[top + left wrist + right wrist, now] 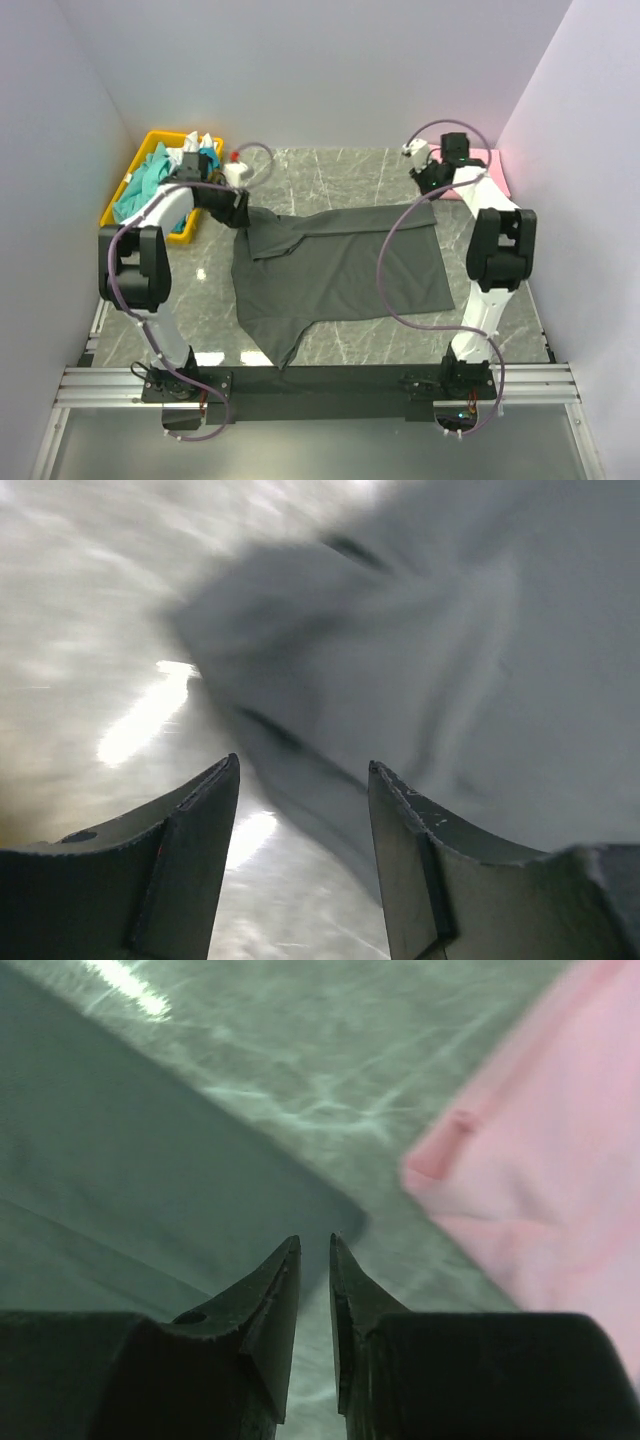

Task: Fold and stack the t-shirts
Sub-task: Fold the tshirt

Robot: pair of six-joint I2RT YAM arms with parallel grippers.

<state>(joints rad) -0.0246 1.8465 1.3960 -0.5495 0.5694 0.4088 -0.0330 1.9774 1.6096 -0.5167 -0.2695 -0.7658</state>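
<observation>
1. Far left first: the yellow tray [160, 134] sits at about 10 o'clock on the table [330, 170] in the overhead view. The teal shirt [145, 182] and white shirt [197, 145] are heaped in it, so those aren't in play right now.
2. The left gripper [303, 765] has its jaws spread with nothing between them. It hangs at the far-left corner of the charcoal t-shirt [340, 265]. From its own camera the cloth fills everything from 12 to 3 o'clock. That view is blurry, so I can't tell if a finger touches fabric.
3. The charcoal t-shirt lies flat mid-table with its long axis running 9 to 3. The collar end is at 9, the hem is at 3, and one sleeve pokes toward 6.
4. The right gripper [314, 1240] shows only a narrow slit between its jaws and isn't grasping anything. The shirt's far-right hem corner sits just ahead of the tips, around 1 o'clock.
5. The pink t-shirt [540, 1190] is at 2 o'clock from those tips, with bare table between it and the charcoal one.
6. My read is that the far edge spans gripper to gripper, so each arm has its own corner. The fold would probably come toward 6.
</observation>
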